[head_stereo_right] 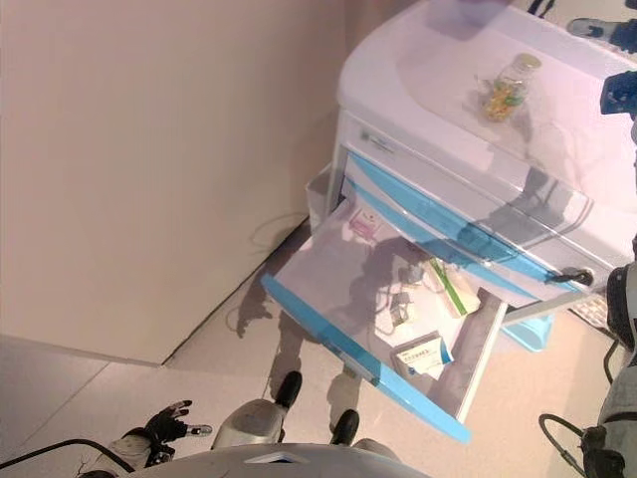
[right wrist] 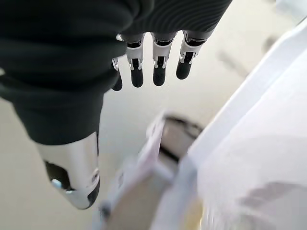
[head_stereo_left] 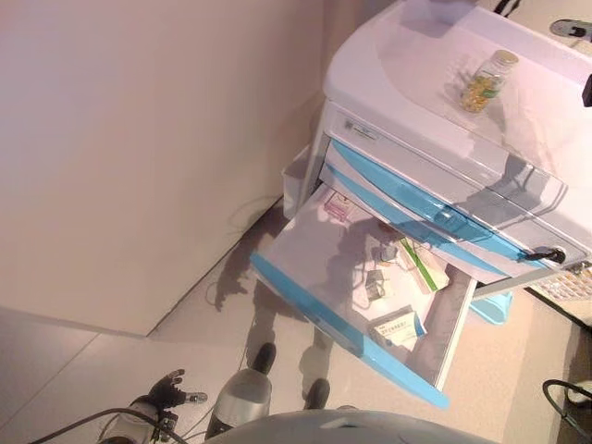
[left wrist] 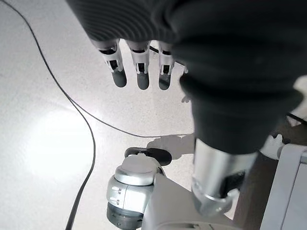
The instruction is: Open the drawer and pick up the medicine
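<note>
A white medical cart (head_stereo_left: 416,55) has blue-fronted drawers. One drawer (head_stereo_left: 310,310) is pulled far out. In it lie a green-and-white medicine box (head_stereo_left: 424,266), a white-and-blue box (head_stereo_left: 396,326), a small pink box (head_stereo_left: 338,205) and several small packets (head_stereo_left: 375,285). A clear bottle of yellow pills (head_stereo_left: 487,80) stands on the cart top. My left hand (head_stereo_left: 171,390) hangs low near the floor, far from the drawer, open and empty; its straight fingers (left wrist: 139,72) show in the left wrist view. My right hand (right wrist: 153,62) is open and empty beside the cart's white edge.
A plain wall runs along the left. A white bin (head_stereo_left: 296,180) hangs on the cart's left side. A white basket (head_stereo_left: 569,282) and a blue tray (head_stereo_left: 490,307) sit at the cart's right. A black cable (left wrist: 72,105) lies on the floor.
</note>
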